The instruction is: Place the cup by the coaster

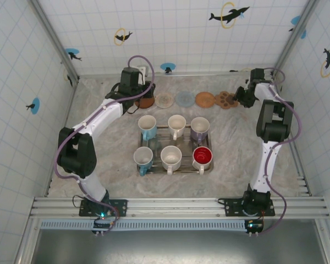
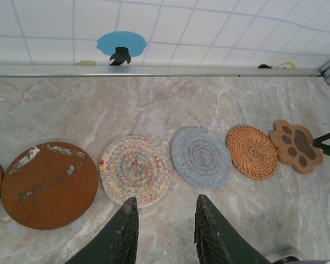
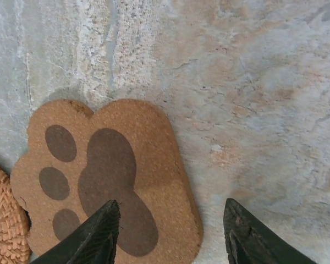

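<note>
Hiding part of brown coaster (image 1: 148, 102), left hand (image 2: 165, 206); woven coaster (image 3: 3, 220) cut off.

Metal tray (image 1: 160, 142) on marble table (image 1: 236, 154); dolphin stickers (image 1: 229, 14) on walls (image 1: 170, 33).

We see bright, even light from above — a faint, soft shadow edges the brown cork paw-shaped coaster (image 3: 99, 165), and the pale marbled tabletop (image 3: 253, 110) looks sharp.
</note>
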Controlling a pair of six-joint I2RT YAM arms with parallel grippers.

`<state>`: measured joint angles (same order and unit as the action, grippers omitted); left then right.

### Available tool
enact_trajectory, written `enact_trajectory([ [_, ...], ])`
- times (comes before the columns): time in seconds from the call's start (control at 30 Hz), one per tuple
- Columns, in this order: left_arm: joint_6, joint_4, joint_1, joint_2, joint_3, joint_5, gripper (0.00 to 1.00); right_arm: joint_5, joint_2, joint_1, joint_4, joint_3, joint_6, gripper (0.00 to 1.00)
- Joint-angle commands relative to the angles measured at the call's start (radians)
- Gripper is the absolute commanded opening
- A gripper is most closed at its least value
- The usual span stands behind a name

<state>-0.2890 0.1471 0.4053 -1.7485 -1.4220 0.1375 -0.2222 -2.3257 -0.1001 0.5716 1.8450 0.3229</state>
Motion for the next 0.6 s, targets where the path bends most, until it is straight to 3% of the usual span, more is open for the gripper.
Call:
enact_trajectory([
  [0.0, -0.012, -0.01, 0.006, 0.023, -0.022, 0.0, 0.31, -0.025, -0.033, 0.0, -0.01, 0.048, 0.014, 0.52],
  [0.57, -0.013, 0.007, 0.015, 0.026, -0.034, -0.01, 0.31, -0.072, -0.071, 0.007, -0.049, 0.071, 0.043, 0.46],
])
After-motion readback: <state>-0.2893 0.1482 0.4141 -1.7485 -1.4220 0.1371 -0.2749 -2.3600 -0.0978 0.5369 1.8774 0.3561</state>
